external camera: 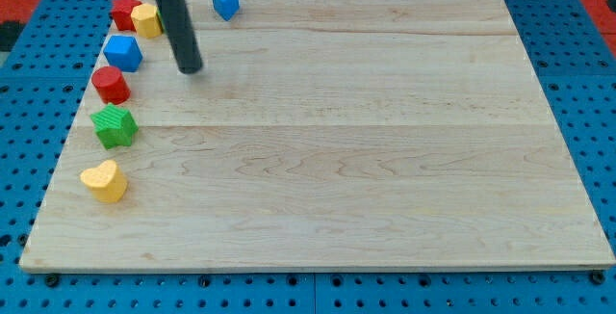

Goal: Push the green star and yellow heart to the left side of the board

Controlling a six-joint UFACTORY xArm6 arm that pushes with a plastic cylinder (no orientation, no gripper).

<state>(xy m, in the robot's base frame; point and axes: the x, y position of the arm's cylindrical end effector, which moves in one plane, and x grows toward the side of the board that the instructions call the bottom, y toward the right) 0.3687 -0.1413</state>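
The green star (115, 126) lies near the board's left edge, at mid height. The yellow heart (105, 181) lies just below it, also by the left edge. My tip (191, 67) rests on the board in the upper left part, up and to the right of the green star, apart from every block. The dark rod rises from it toward the view's top.
Along the left edge above the star stand a red cylinder (111, 84) and a blue block (123, 52). A red block (123, 12) and a yellow block (146, 20) sit at the top left corner. A blue block (225, 2) sits at the top edge. The wooden board (385, 160) lies on a blue pegboard.
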